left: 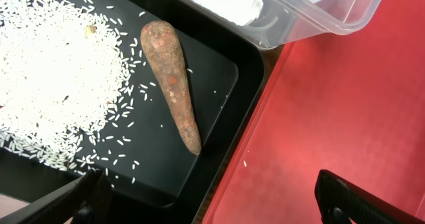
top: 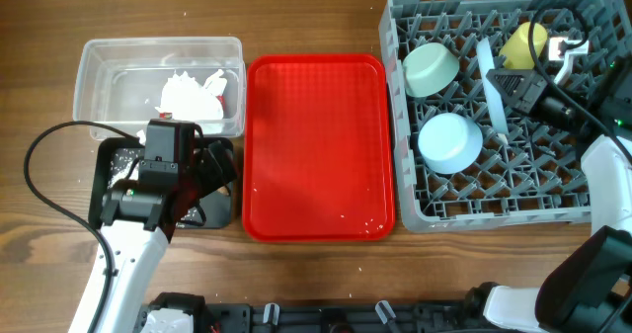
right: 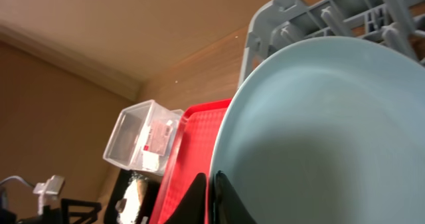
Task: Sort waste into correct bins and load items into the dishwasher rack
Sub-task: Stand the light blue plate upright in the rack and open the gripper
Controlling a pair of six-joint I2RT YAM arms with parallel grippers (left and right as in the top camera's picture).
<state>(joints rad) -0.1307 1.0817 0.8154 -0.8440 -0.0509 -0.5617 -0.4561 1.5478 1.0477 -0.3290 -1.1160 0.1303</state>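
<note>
The left gripper (left: 211, 177) hangs with its pincer spread wide and empty above the black tub (left: 212, 84), where the brown carrot lies beside a heap of rice crumbs (left: 53, 71). Just beyond, the clear tub (top: 99, 76) holds crumpled tissue (top: 188, 94) and what looks like the snack wrapper (top: 225, 91). The right gripper (right: 210, 177) pinches the light blue plate (right: 319, 131) by its rim, over the far right of the dishwasher rack (top: 513, 190), which holds the pale green bowl (top: 432, 68), light blue bowl (top: 450, 142) and yellow cup (top: 523, 44).
</note>
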